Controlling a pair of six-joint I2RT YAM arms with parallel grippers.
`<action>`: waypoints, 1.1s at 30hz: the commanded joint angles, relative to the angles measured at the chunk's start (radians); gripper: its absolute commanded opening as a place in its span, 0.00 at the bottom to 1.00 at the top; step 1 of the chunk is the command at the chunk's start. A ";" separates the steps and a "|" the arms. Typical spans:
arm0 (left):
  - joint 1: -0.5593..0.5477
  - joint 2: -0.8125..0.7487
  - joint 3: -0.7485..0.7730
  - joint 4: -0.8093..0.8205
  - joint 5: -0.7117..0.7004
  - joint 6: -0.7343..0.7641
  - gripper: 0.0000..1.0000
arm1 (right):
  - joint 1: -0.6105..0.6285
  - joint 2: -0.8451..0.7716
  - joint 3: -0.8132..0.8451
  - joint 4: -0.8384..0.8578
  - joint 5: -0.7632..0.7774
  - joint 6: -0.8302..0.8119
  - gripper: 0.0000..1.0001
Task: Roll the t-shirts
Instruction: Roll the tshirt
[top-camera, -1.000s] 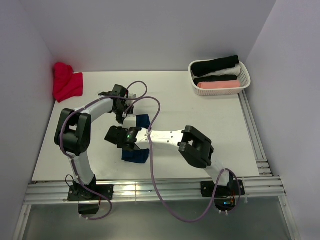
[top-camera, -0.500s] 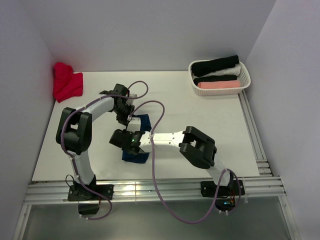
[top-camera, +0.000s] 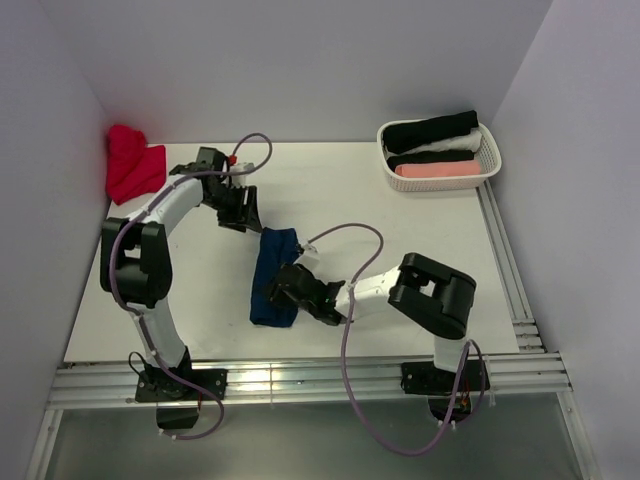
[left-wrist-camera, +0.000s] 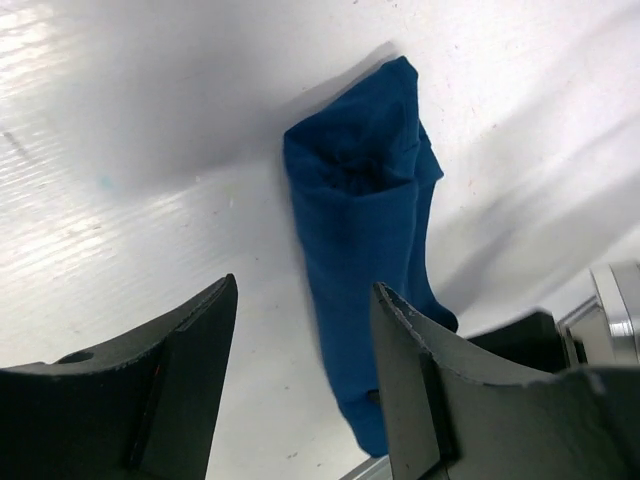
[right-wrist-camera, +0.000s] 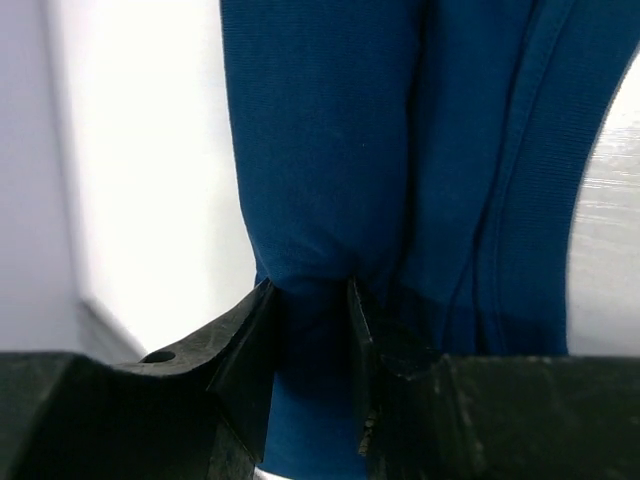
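Table: a flat, matte white table (top-camera: 400, 250) is carrying everything, with ribbed metal rails running along its near and right edges.

Basket: a white oval plastic basket with a latticed wall (top-camera: 487, 160) is sitting in the far right corner of the table.

T-shirt: a navy blue t-shirt of soft, finely ribbed knit cloth (top-camera: 274, 275) (left-wrist-camera: 365, 220) (right-wrist-camera: 330, 150) is lying near the middle of the table, gathered into a long, narrow, rounded bundle with lengthwise folds.

Long axis: the bundle is running from far to near, its far end leaning slightly to the right. That far end is showing a puckered, hollow mouth in the left wrist view, and the near end is lying close to the near rail.

Red cloth: a crumpled heap of soft red cloth (top-camera: 133, 163) is resting in the far left corner, against the wall.

Basket load: four cloth rolls are lying side by side along the basket, a black roll (top-camera: 432, 131) farthest, then a white roll (top-camera: 450, 147), a second black roll and a salmon-pink roll (top-camera: 437, 170) nearest.

Left gripper: the black two-finger left gripper (top-camera: 243, 212) (left-wrist-camera: 302, 290) is hanging just beyond the bundle's far end, apart from the cloth, its fingers spread wide and gripping nothing.

Right gripper: the black two-finger right gripper (top-camera: 280, 285) (right-wrist-camera: 308, 290) is pinching the bundle's near half from the right, its fingers drawn almost together with a fold of navy cloth bulging between them.
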 joint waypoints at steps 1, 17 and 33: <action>0.041 -0.063 -0.005 -0.011 0.135 0.061 0.61 | -0.025 0.023 -0.152 0.317 -0.196 0.037 0.23; 0.063 0.020 -0.236 0.128 0.241 0.121 0.55 | -0.126 0.251 -0.263 0.907 -0.403 0.131 0.24; -0.008 -0.006 -0.224 0.141 -0.076 0.003 0.20 | -0.033 0.006 0.059 -0.197 -0.020 -0.044 0.58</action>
